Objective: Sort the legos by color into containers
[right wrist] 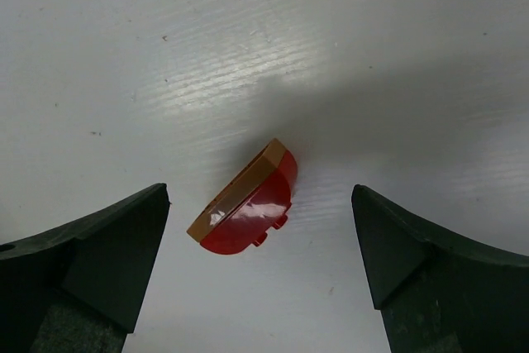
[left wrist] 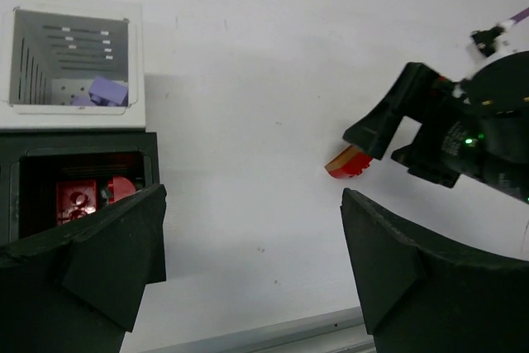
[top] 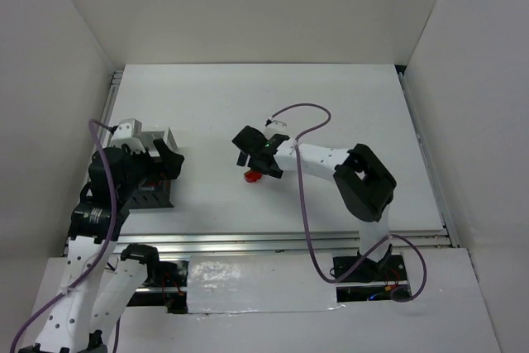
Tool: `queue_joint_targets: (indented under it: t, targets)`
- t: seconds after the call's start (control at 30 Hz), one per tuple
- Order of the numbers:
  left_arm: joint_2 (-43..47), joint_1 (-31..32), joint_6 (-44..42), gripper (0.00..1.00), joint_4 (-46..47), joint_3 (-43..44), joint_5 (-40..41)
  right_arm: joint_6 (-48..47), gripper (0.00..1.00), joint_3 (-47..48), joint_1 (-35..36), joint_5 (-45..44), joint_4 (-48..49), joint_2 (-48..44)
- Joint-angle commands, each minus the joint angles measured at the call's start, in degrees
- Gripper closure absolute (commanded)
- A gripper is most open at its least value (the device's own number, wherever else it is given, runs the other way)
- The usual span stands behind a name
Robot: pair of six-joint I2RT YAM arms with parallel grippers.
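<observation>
A red half-round lego with an orange-brown plate stuck to it lies on the white table, also seen in the top view and the left wrist view. My right gripper is open and hovers right over it, a finger on each side, not touching; it shows in the top view. My left gripper is open and empty beside the containers. A white bin holds a lavender lego. A black bin holds red legos.
The right arm's black wrist stands at the right of the left wrist view. A metal rail runs along the table's near edge. White walls enclose the table on three sides.
</observation>
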State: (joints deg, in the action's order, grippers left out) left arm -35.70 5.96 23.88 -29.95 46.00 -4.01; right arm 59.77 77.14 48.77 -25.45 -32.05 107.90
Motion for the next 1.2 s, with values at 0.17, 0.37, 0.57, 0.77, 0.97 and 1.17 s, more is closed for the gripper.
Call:
queue_joint_targets:
  t: [0.17, 0.37, 0.57, 0.77, 0.97, 1.17]
  targets:
    - [-2.5, 0.4, -3.2, 0.01, 3.0, 0.7, -4.1, 6.2, 0.2, 1.1, 1.4, -4.5, 0.7, 4.4]
    - [-2.1, 0.4, -3.2, 0.0, 3.0, 0.5, -4.0, 4.4, 0.78, -1.0, 1.4, -1.5, 4.1, 5.4]
    - [-3.1, 0.4, -3.8, 0.0, 4.4, -0.1, -10.4, -1.9, 1.0, -9.5, 1.4, 2.2, 14.1, -3.5]
    - [-8.0, 1.2, 0.5, 0.0, 8.6, -1.7, -21.8, -4.8, 1.0, -16.8, 1.4, -0.6, 14.0, -16.1]
    - [-17.2, 18.2, 13.2, 0.0, 23.0, -4.4, -19.4, -6.8, 1.0, -19.2, 2.3, -3.8, 11.1, -30.0]
    - [-26.2, 29.4, 20.1, 0.0, 35.6, -2.8, -17.0, -9.2, 1.0, -19.7, 5.6, -6.3, 9.5, -39.7]
